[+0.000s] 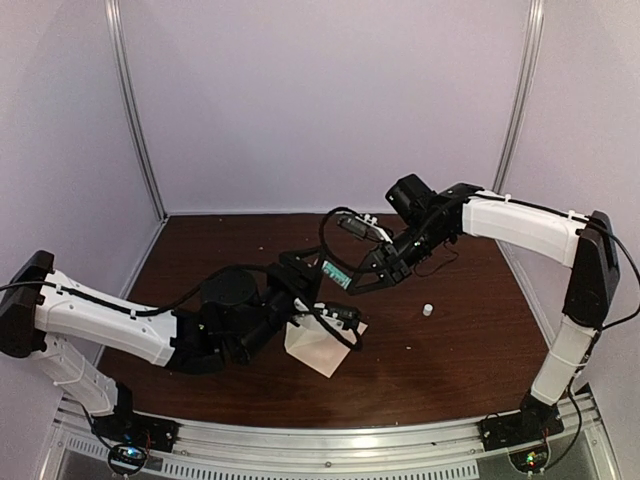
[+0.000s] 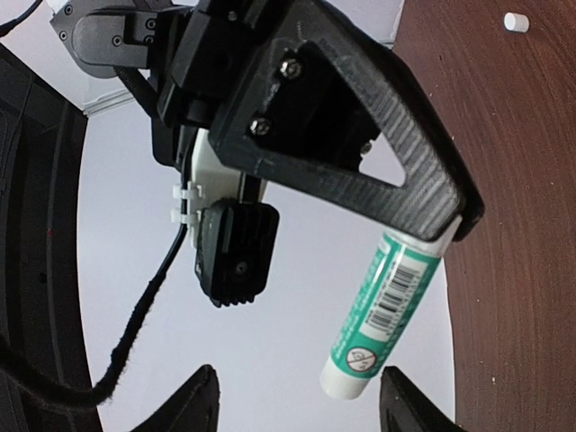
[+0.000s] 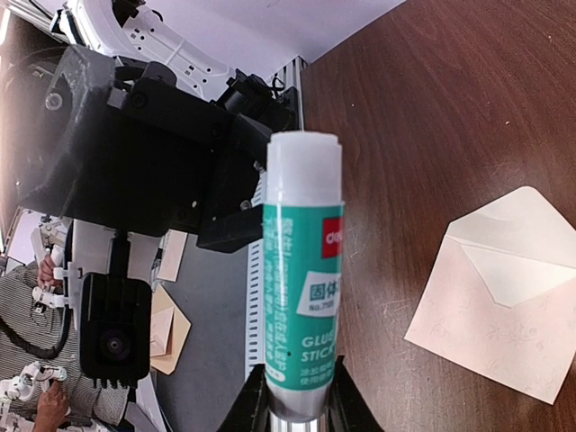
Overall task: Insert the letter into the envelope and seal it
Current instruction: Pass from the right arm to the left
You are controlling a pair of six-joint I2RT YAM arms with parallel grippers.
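Tabletop first: the dark brown wooden table carries everything. My left gripper hangs above the middle of it, jaws spread wide and gripping nothing. In the left wrist view the free white end of the stick sits between its fingertips, and I cannot tell whether it touches either. My right gripper reaches in from the far right, jaws clamped on one end of the green-and-white plastic glue stick, which is held off the table. The cream paper envelope lies flat on the wood below the left gripper, its pointed flap open. A paler panel shows in its V-shaped mouth; I cannot tell whether that is the letter. A small white cylindrical piece stands alone to the right, well apart.
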